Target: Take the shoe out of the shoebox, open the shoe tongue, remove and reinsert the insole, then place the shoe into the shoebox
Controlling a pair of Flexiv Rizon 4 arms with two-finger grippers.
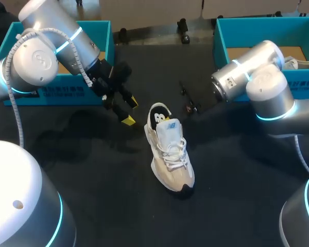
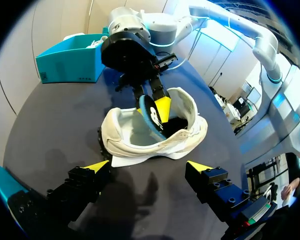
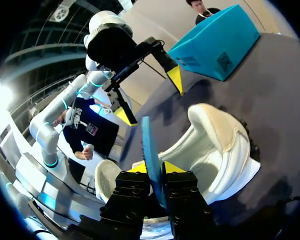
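A white and beige sneaker (image 1: pixel 171 154) lies on the black table, toe toward me, heel toward the far side. A thin blue insole (image 3: pixel 150 145) stands on edge at the shoe's heel opening (image 2: pixel 151 114). My right gripper (image 3: pixel 156 170) is shut on this insole, one finger on each face, and it reaches in over the heel (image 1: pixel 167 114). My left gripper (image 1: pixel 126 110) hangs open just left of the heel, touching nothing. In the left wrist view the shoe (image 2: pixel 140 137) lies just ahead of its spread fingertips (image 2: pixel 97 166).
A teal shoebox (image 1: pixel 100 31) stands at the back left behind my left arm. A second teal box (image 1: pixel 221 36) at the back right holds another shoe (image 1: pixel 304 63). The dark table (image 1: pixel 92 170) stretches around the sneaker.
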